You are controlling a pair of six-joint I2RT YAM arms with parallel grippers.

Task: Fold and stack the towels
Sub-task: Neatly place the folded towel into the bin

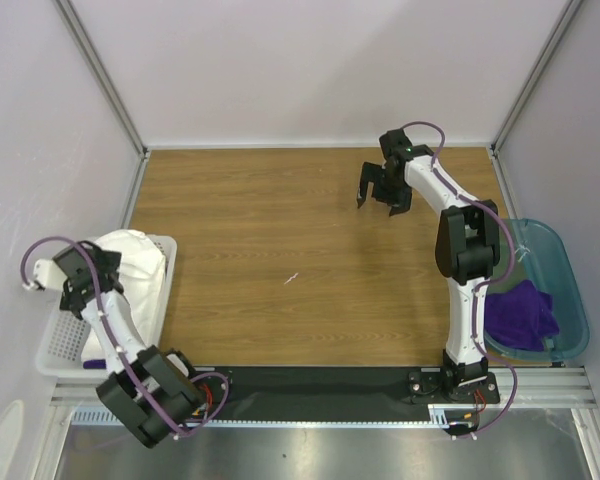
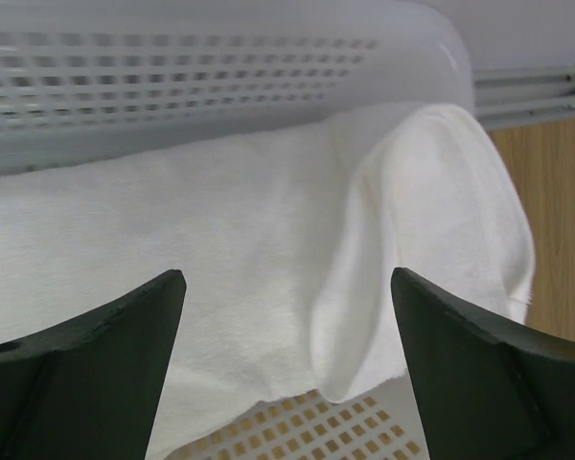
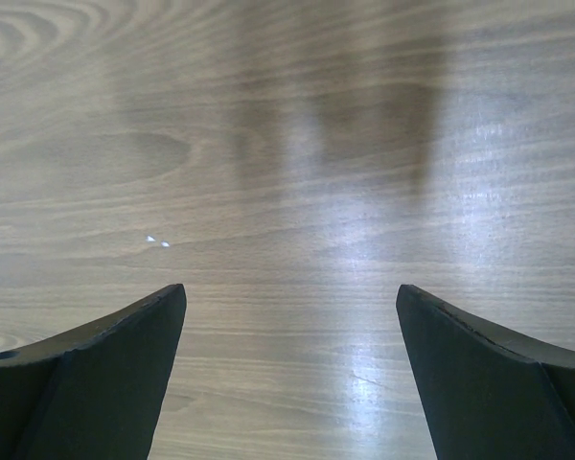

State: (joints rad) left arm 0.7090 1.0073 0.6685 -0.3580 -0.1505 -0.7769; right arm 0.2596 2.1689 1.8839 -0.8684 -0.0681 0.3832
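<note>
In the basket (image 2: 220,67) — white towel (image 2: 268,259), folded edge.

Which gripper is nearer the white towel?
Left. The left gripper hangs open just above the white towel in the basket; the right gripper is open over the table, far across.

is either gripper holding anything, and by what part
Nothing is held. The left gripper is open, facing the white towel in the basket; the right gripper is open above the table.
</note>
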